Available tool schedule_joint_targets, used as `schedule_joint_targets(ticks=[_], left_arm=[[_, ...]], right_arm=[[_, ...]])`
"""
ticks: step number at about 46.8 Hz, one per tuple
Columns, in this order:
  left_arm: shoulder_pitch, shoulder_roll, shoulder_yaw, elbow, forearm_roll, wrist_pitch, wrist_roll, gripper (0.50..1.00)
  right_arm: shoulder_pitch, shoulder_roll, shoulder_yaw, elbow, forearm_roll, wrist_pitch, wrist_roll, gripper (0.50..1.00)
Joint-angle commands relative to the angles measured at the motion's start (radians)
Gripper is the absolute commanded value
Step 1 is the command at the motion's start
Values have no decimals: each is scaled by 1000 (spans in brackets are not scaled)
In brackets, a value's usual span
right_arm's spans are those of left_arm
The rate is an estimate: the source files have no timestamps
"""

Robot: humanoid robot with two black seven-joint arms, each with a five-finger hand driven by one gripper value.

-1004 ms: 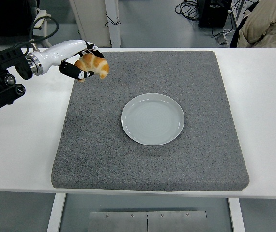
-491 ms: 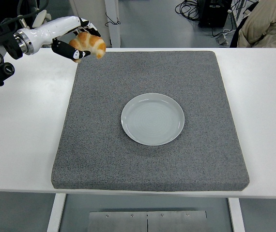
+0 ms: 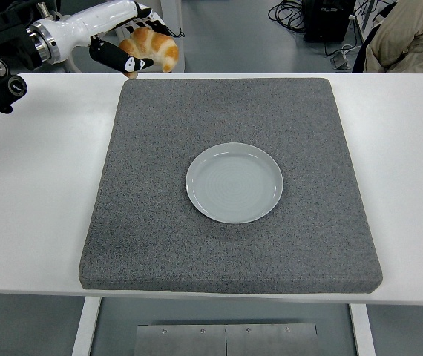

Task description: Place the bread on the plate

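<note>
Gripping one bread [image 3: 152,47], left hand [image 3: 126,46]; one plate [image 3: 234,182] bare.

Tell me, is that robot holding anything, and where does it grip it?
Yes. The left hand holds the bread, a croissant, in the air, its fingers wrapped around the left end. No right hand shows.

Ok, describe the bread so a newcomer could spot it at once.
Start at the grey mat covering the white table, then look past its far left corner. There the left hand holds the bread in the air: a golden-brown croissant, the only warm-coloured thing in view.
</note>
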Motion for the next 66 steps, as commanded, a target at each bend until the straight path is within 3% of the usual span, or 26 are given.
schedule_joint_targets(ticks=[1,27,51,66], left_arm=[[-13,-18,-1,-33,2,0,16,525],[-18,-107,-15,-212,16,9,96,527],[45,-144,-6,-200,69,14,96,522],[120,-184,20,-166,138,46,96,524]], right_arm=[[0,0,1,1,0,0,0,1000],[0,0,-1,1,0,0,0,1000],[0,0,-1,0,0,0,0,1000],[0,0,-1,0,0,0,0,1000]])
